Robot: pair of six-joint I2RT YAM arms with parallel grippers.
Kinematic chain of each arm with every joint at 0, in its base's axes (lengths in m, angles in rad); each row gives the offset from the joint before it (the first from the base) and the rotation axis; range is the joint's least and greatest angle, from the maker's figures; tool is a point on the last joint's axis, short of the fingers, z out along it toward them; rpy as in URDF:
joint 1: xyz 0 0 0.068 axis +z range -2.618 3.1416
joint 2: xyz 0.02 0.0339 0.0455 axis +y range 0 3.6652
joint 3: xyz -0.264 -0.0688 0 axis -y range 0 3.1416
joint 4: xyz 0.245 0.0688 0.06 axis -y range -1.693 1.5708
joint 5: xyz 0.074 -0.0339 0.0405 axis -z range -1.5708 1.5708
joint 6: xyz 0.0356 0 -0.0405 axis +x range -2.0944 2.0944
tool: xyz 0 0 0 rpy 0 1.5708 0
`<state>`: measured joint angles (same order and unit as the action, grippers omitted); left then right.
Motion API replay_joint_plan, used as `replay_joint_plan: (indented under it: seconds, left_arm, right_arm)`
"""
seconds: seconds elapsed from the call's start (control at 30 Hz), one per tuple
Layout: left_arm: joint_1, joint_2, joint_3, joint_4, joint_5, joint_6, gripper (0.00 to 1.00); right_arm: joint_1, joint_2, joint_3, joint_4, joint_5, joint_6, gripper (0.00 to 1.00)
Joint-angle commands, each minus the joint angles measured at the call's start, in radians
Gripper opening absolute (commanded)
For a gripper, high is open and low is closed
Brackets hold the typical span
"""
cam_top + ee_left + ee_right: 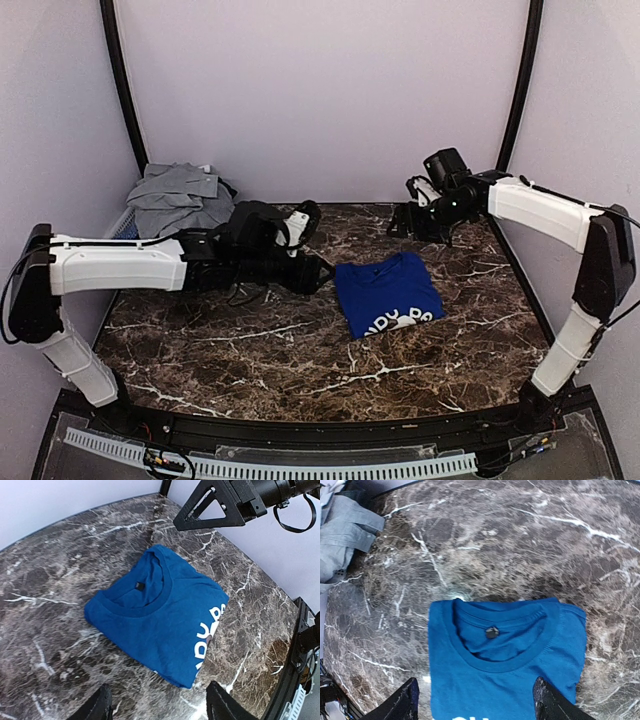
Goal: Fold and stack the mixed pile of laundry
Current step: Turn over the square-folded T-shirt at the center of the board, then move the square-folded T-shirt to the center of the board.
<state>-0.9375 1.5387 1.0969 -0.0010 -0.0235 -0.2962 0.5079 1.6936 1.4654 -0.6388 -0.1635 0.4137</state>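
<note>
Standing wide and empty, the left gripper (318,272) and right gripper (405,222) flank the folded blue T-shirt (388,295) on the table (250,340), so I reckon they should rise clear without snagging it before fetching the grey shirt (180,195) heaped far-left.

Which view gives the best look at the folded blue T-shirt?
Left wrist: the blue T-shirt lies whole in frame, with the neckline, folded edges and part of the white print clear. Top external shows it whole but small. Right wrist shows the neckline close up but cuts off the lower part.
</note>
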Motion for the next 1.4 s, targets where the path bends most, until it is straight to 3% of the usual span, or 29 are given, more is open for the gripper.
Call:
replay_joint_plan:
  seconds: [0.0,0.1,0.27,0.5,0.67,0.93,1.13,1.37]
  left_arm:
    - [0.003,0.176,0.160,-0.067,0.163,-0.049,0.61]
    - [0.003,0.294,0.235,-0.096,0.175,-0.069,0.62]
    - [0.009,0.416,0.323,-0.150,0.170,-0.094,0.64]
    - [0.071,0.290,0.171,-0.095,0.192,-0.140,0.65]
    - [0.094,0.164,0.108,-0.142,0.123,-0.106,0.66]
    - [0.114,-0.001,0.015,-0.170,0.057,-0.082,0.69]
    - [0.180,-0.072,-0.050,-0.183,0.047,-0.090,0.71]
    - [0.247,-0.102,-0.109,-0.162,0.066,-0.116,0.71]
  right_arm:
    - [-0.035,-0.009,-0.112,0.076,-0.121,-0.039,0.74]
    - [-0.013,-0.003,-0.161,0.080,-0.125,-0.025,0.73]
    - [0.116,-0.002,-0.231,0.050,0.070,-0.002,0.76]
    - [0.295,0.098,-0.164,-0.091,0.423,-0.074,0.81]
    - [0.307,0.185,-0.127,-0.164,0.516,-0.073,0.85]
    - [0.299,0.352,0.010,-0.075,0.277,-0.144,0.85]
    - [0.297,0.581,0.343,-0.081,0.123,-0.186,0.84]
    - [0.285,0.817,0.773,-0.171,0.048,-0.207,0.84]
